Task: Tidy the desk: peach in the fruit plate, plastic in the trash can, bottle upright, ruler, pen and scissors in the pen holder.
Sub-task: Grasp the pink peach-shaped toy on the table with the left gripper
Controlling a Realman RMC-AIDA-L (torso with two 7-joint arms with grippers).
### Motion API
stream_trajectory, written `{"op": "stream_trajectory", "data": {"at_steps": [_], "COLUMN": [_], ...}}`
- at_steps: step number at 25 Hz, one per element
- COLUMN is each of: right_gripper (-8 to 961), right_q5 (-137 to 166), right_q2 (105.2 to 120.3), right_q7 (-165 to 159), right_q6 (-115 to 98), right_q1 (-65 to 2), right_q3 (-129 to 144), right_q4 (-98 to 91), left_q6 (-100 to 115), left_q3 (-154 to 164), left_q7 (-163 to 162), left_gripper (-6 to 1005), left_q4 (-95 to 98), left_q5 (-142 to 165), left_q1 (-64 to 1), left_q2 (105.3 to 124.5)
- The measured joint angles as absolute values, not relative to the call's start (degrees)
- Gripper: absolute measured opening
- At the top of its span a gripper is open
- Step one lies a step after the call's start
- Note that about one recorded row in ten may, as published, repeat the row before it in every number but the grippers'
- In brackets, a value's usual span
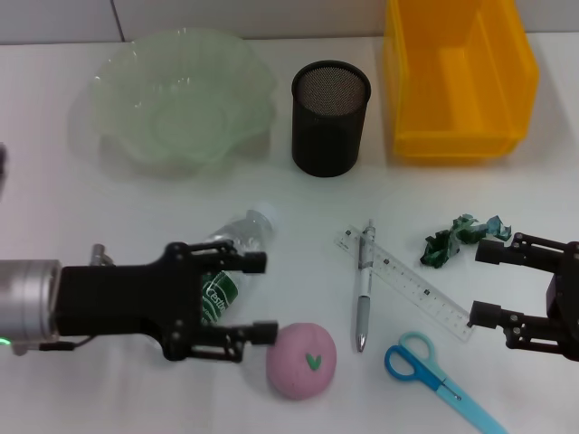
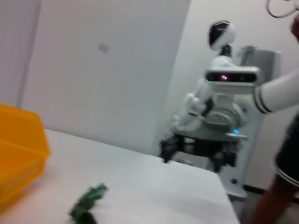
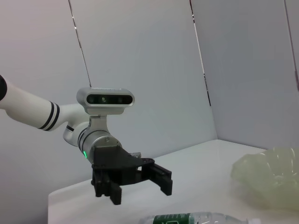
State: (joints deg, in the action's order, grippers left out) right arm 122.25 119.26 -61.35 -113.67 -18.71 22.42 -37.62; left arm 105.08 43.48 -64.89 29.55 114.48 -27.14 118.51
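Note:
A clear bottle (image 1: 237,237) with a green label lies on its side. My left gripper (image 1: 261,298) is open over its lower part, both fingers above it, not closed on it. A pink peach (image 1: 301,360) lies just past the near finger. A pen (image 1: 365,285), a clear ruler (image 1: 407,282) and blue scissors (image 1: 434,371) lie at the front centre-right. Crumpled green plastic (image 1: 457,240) lies beside my right gripper (image 1: 479,284), which is open and empty. The right wrist view shows the left gripper (image 3: 135,179) and the bottle (image 3: 201,218).
A green glass fruit plate (image 1: 181,99) stands at the back left, a black mesh pen holder (image 1: 330,117) at the back centre and a yellow bin (image 1: 457,77) at the back right. The left wrist view shows the bin (image 2: 18,154) and the plastic (image 2: 88,200).

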Motion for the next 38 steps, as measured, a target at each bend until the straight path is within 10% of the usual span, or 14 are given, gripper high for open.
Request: {"op": "stream_trajectory", "data": {"at_steps": [38], "right_gripper": [736], "right_q5": [122.3], "right_q2": [119.17], "right_q7": [-61.1], "right_q6": [-113.5], "right_q1": [-17.4], "right_q3": [22.4], "right_q4": [-36.3], "left_q6": [84.7], "left_q3": [79.3], "left_q7": [-73.7], "left_gripper": [780], "left_q4": [41.4], "left_q5": [108.6], "left_q1": [-28.9], "left_q2": [119.1]}}
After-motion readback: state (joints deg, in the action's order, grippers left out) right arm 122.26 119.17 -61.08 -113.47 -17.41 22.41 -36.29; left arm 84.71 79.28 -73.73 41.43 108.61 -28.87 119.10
